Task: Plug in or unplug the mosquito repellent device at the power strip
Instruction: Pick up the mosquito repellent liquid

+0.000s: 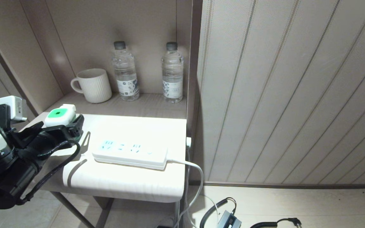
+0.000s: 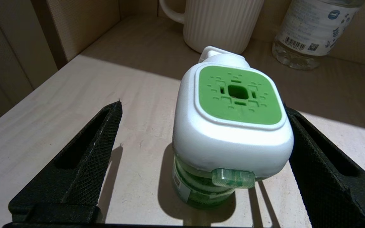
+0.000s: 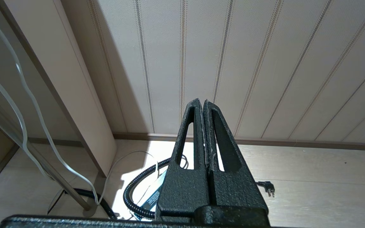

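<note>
The mosquito repellent device stands unplugged on the table between the wide-spread, unclenched fingers of the left gripper, well apart from the power strip, so grasping and plugging in appear to remain, while the right gripper hangs clenched empty.

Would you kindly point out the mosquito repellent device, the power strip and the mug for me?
mosquito repellent device (image 2: 238, 95): left wrist view, green top face.
power strip (image 1: 128, 153): head view, white top face.
mug (image 1: 95, 85): head view, ribbed side.
</note>
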{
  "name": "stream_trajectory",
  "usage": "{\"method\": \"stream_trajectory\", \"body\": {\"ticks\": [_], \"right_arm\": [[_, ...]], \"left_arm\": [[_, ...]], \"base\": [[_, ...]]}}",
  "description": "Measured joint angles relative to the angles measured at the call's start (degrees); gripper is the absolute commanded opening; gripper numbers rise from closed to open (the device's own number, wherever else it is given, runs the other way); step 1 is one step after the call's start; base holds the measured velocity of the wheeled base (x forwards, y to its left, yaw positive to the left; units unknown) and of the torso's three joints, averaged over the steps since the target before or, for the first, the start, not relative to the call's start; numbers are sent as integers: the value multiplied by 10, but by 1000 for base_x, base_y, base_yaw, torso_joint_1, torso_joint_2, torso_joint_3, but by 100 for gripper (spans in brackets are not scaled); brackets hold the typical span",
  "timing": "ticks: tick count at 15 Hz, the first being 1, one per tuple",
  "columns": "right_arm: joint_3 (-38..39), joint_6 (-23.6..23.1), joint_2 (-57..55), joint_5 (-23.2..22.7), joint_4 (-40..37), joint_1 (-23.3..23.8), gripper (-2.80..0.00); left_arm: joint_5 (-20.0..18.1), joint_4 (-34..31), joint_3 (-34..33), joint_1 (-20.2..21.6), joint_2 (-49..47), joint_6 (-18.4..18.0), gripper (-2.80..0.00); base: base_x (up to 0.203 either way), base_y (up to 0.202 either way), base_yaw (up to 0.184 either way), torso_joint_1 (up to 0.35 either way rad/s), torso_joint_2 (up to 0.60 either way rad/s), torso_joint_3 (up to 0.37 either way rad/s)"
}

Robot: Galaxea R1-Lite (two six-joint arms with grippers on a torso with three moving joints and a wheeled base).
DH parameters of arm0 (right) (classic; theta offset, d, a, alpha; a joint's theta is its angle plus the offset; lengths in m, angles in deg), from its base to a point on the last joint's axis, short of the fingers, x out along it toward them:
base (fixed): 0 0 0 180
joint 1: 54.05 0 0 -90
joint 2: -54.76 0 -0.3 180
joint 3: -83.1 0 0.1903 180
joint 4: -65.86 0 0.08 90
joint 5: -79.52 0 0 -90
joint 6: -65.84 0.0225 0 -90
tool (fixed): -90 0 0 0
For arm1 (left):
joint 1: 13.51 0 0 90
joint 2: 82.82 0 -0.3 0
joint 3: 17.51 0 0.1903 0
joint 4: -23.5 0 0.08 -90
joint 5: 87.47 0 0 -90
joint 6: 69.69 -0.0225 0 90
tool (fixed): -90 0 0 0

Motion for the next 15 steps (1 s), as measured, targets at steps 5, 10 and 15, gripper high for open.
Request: {"method": "stream_trajectory", "body": {"ticks": [5,10,15], "right_arm": [[0,0,0,0,0,0,-280],[0,0,0,0,0,0,-280],[0,0,0,0,0,0,-280]], "left_arm": [[33,-2,24,-22,-25,0,0],[38,1,28,-24,-34,1,0],[47,1,39,-23,-36,1,0]], "base": [[0,0,0,0,0,0],[0,0,0,0,0,0],[0,0,0,0,0,0]]}}
